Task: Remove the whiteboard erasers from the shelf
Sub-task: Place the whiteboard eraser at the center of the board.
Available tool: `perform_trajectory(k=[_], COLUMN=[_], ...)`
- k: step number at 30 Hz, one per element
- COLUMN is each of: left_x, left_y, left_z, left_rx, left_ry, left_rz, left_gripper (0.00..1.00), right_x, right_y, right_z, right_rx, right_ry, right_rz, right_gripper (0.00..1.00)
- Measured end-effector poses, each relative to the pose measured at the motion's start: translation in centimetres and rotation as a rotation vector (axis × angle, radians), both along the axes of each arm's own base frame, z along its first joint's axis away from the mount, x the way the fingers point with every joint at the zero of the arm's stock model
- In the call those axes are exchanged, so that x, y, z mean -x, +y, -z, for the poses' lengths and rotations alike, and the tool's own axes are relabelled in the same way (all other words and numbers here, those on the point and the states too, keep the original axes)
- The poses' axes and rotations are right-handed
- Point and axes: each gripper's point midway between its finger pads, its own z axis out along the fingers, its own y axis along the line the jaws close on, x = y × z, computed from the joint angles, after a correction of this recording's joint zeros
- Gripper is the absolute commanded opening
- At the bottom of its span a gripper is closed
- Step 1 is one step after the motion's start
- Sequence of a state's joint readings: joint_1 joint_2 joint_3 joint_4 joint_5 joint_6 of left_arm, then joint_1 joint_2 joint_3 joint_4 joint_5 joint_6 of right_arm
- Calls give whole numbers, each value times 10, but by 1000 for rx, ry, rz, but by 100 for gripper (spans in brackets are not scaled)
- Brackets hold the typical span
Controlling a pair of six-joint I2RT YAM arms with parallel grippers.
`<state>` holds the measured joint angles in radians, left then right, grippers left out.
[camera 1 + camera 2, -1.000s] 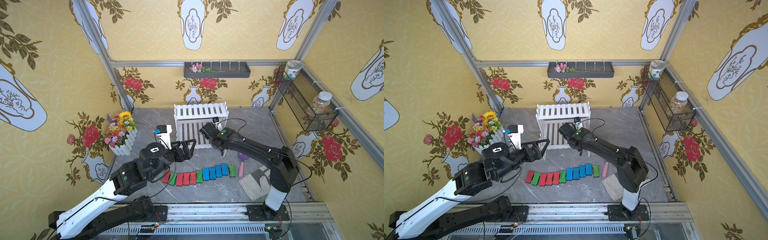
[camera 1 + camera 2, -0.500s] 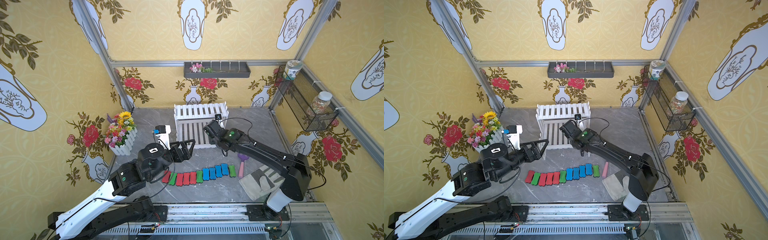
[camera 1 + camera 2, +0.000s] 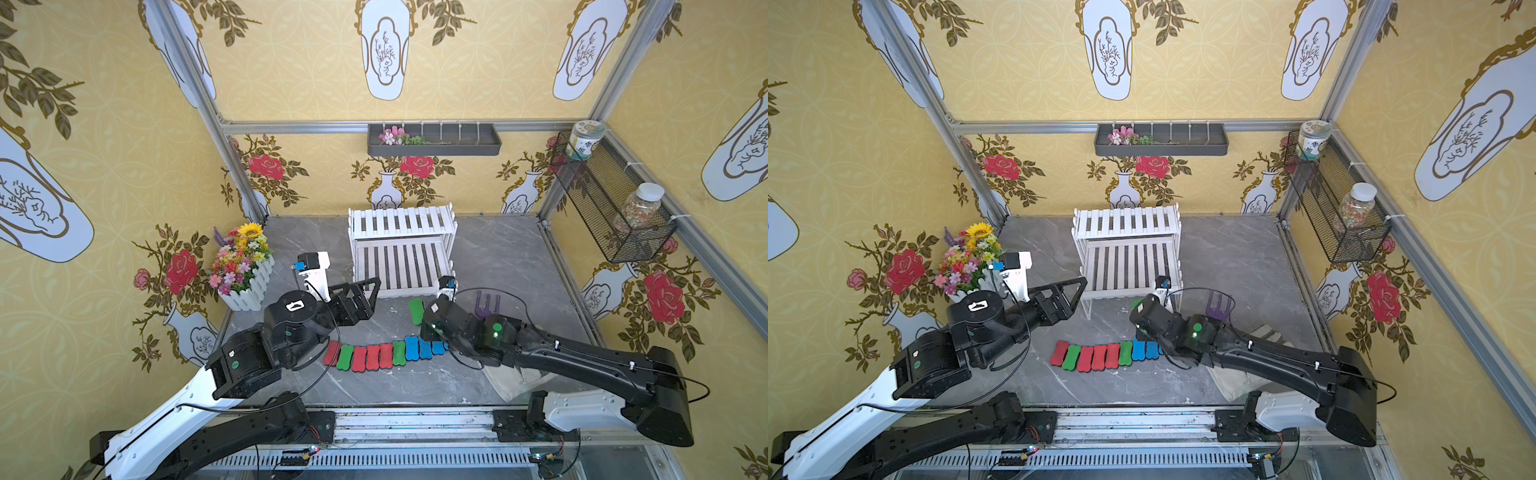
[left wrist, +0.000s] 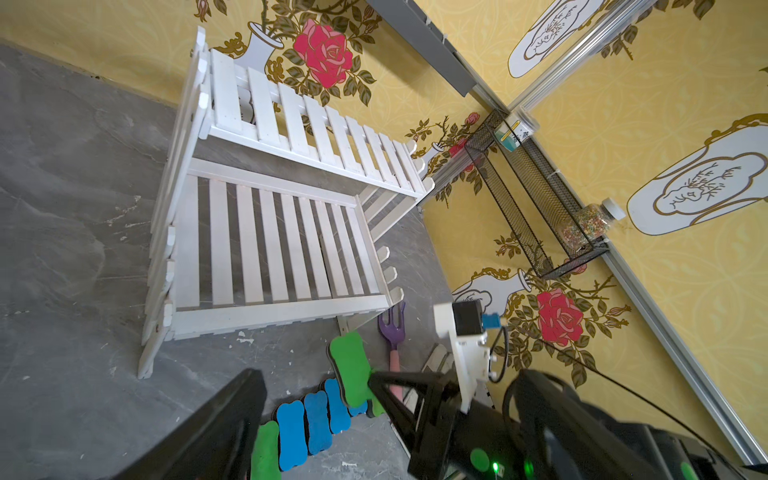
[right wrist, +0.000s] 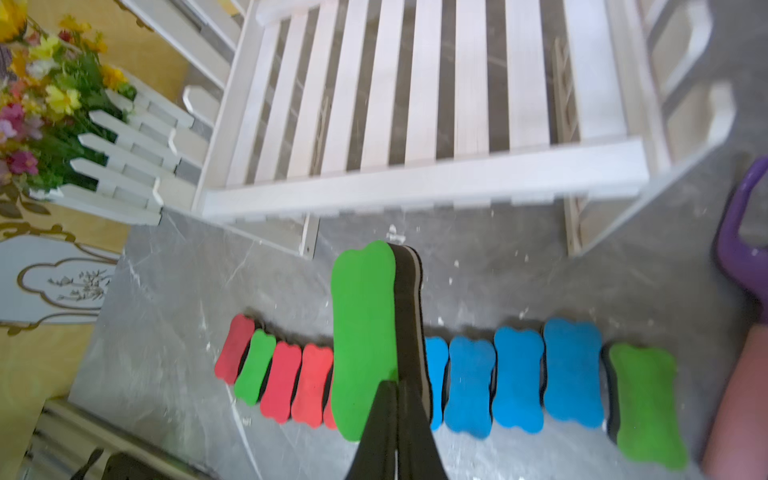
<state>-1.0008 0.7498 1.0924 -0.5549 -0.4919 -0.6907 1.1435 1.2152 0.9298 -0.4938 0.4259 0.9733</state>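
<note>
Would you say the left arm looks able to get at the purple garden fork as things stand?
Probably not directly: the right tool, shut on a green eraser, sits between the open left tool and the fork.

- Both top views: high at the front, looking down over the whole scene.
- Wrist cameras: close in, both sharing the shelf (image 4: 274,313).
</note>
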Motion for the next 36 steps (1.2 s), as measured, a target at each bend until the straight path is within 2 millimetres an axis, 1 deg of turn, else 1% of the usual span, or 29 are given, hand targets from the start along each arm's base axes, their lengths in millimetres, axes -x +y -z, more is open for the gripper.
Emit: perform_trajectory(k=[3, 5, 9, 11, 13, 16, 20, 24, 29, 33, 36], left_x=[1, 0, -3, -3, -3, -3, -4, -5, -8, -9, -9], left_y=[2, 2, -3, -4, -3, -4, -5, -7, -9, -8, -6], left_z=[0, 3, 6, 7, 8, 8, 12, 14, 14, 8, 6], left_rx=[4, -2, -23, -30, -31, -29, -34, -35, -39, -31, -26], left_ry=[1, 12, 24, 28, 29, 32, 41, 48, 49, 43, 36], left_rz=[-4, -7, -6, -6, -6, -7, -8, -11, -18, -24, -34], left_gripper=[99, 100, 100, 100, 99, 99, 99, 99, 100, 100, 100], right_x=[36, 56, 86, 99, 109, 113, 113, 113, 114, 120, 117], right_y=[-1, -1, -1, 1, 1, 0, -8, -14, -30, -20, -20], right_z=[22, 37, 67, 77, 79, 79, 91, 99, 130, 137, 144], right_rx=[-5, 0, 9, 2, -16, -74, -91, -111, -102, -120, -137], right_ry=[17, 24, 19, 0, -25, -60, -47, -19, 61, 118, 150], right_rz=[-19, -25, -16, -10, -2, 34, 72, 102, 140, 136, 154], right_gripper=[0, 0, 0, 0, 0, 0, 0, 0, 0, 0, 0])
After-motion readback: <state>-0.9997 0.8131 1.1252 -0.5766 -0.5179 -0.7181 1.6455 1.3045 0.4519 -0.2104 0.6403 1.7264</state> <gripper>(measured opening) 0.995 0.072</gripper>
